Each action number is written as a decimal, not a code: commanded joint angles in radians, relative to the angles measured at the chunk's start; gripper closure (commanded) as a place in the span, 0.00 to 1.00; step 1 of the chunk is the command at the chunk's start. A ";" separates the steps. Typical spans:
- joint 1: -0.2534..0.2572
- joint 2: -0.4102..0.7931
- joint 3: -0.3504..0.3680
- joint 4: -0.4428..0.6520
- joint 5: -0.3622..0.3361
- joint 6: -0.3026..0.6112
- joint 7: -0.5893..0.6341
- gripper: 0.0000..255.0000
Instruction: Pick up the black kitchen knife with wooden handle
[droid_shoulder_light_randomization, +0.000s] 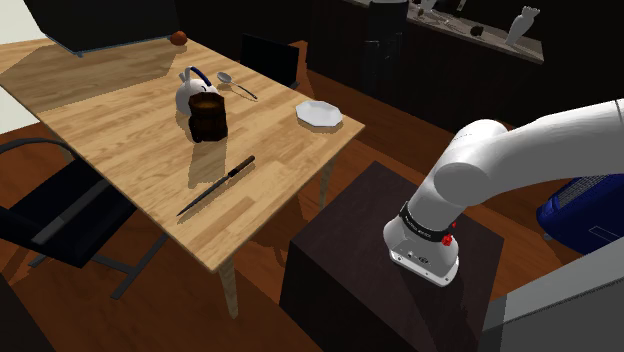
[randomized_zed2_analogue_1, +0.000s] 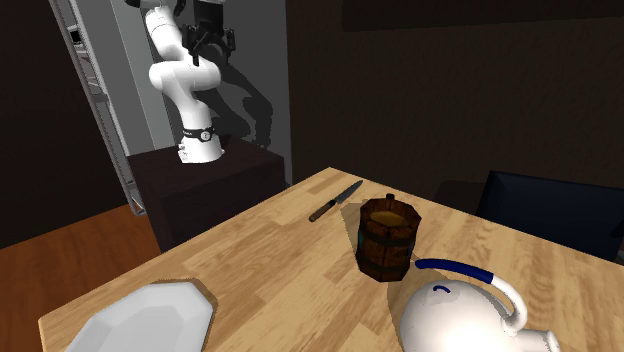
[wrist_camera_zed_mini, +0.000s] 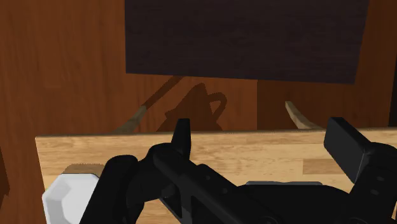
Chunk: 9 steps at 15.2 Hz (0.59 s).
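Shoulder view places the black-bladed kitchen knife with its dark brown handle (droid_shoulder_light_randomization: 218, 186) flat on the pale wooden counter (droid_shoulder_light_randomization: 110, 140), just beside the dark barrel-shaped wooden mug (droid_shoulder_light_randomization: 208, 118) but not touching it, on the mug's side that faces the dark box stand (droid_shoulder_light_randomization: 380, 260). Its long axis runs slantwise past the mug, roughly along the counter edge nearest the stand, with the thicker handle end closer to the mug and the thin blade pointing away from it. In the second exterior view the black two-finger tool (randomized_zed2_analogue_1: 212, 45) hangs high over the stand, well apart from the mug, so the knife lies between mug and tool. Wrist view has the two fingers standing apart with nothing between them: the tool is released and empty. I judge that the reach has not begun; the coming move needs the tool carried toward the mug and down, the wrist turned so the fingers close across the handle rather than along the knife's length
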 joint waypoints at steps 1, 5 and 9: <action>0.000 0.000 0.000 0.000 0.000 0.000 0.000 0.00; -0.005 0.012 0.074 -0.084 0.089 0.107 0.169 0.00; -0.004 0.057 0.151 -0.145 0.176 0.231 0.331 0.00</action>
